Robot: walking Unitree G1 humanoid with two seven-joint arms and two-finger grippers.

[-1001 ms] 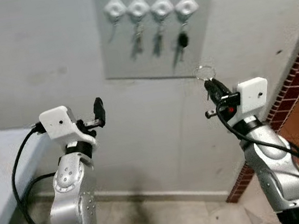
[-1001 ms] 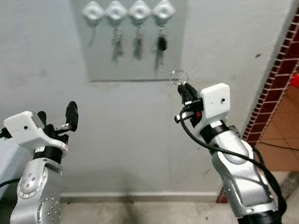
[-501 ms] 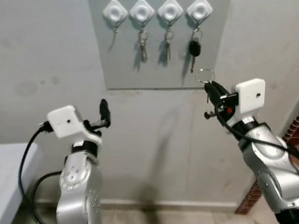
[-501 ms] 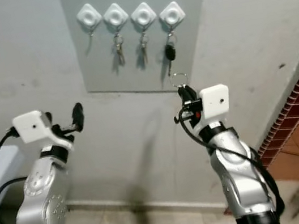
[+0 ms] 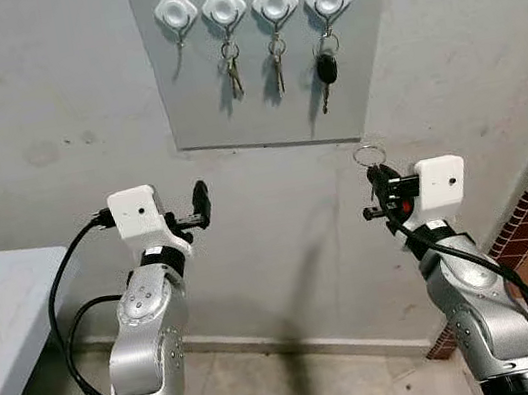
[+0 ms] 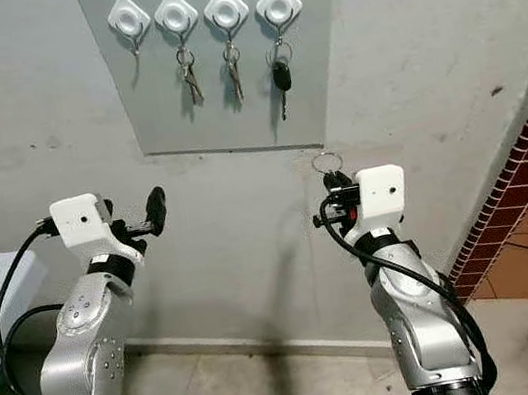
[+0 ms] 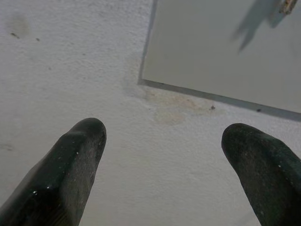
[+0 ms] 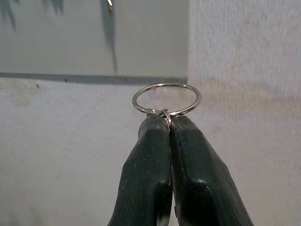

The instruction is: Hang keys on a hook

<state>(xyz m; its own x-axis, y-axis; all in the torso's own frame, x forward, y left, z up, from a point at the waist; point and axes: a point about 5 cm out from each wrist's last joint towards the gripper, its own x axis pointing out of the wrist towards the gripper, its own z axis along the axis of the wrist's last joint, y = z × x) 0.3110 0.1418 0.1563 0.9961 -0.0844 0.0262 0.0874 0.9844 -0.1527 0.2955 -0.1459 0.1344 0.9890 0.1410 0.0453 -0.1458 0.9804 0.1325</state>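
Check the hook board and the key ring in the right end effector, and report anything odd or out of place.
Little stands out. The leftmost hook is the one hook with no keys; the other three carry keys, hanging straight. The right end effector pinches the key ring by its lower edge, ring upright, below the board. The wall shows stains.

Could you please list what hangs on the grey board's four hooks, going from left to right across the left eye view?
Bare first hook → small keys on the second → small keys on the third → black-headed key on the fourth.
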